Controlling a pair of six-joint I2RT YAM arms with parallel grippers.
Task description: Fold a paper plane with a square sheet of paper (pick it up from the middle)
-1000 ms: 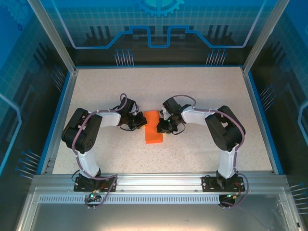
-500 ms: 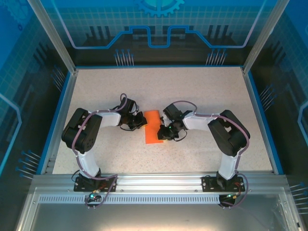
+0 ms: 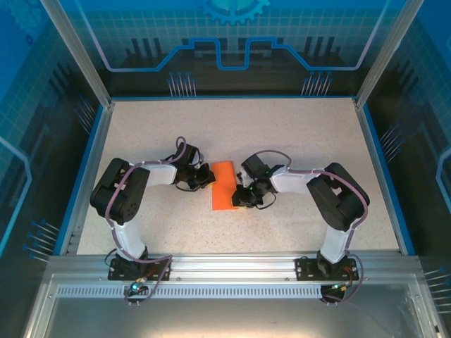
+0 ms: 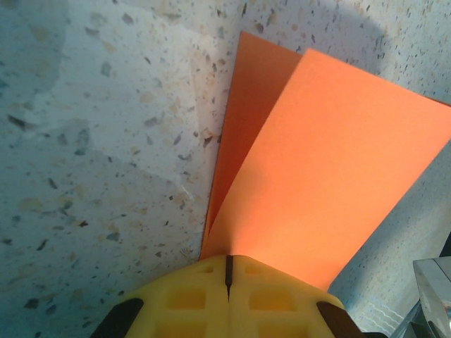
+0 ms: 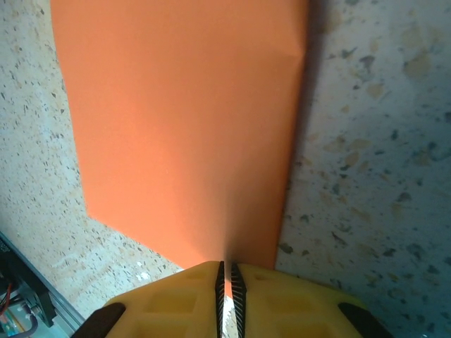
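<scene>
Orange paper [image 3: 225, 184] sits mid-frame in the top view. It is folded to a narrow rectangle, long axis running top-to-bottom of the frame with a slight lean, between the two arms. Left tool [image 3: 206, 176] is at its upper left edge, right tool [image 3: 243, 198] at its lower right edge.

Left wrist view: left tool [image 4: 227, 262] has yellow moulded pads [image 4: 190, 299] pressed together, pinching the paper's [image 4: 317, 176] edge. Two layers fan apart from the pinch, top flap lifted, lower one probably flat on the surface [image 4: 106, 141].

Right wrist view: right tool [image 5: 227, 271] is almost closed, with an orange sliver in the thin slit, over the paper's [image 5: 183, 120] near edge.

Paper is thin, matte, smooth, with crisp corners. Surface is pale, speckled, stone-look.
</scene>
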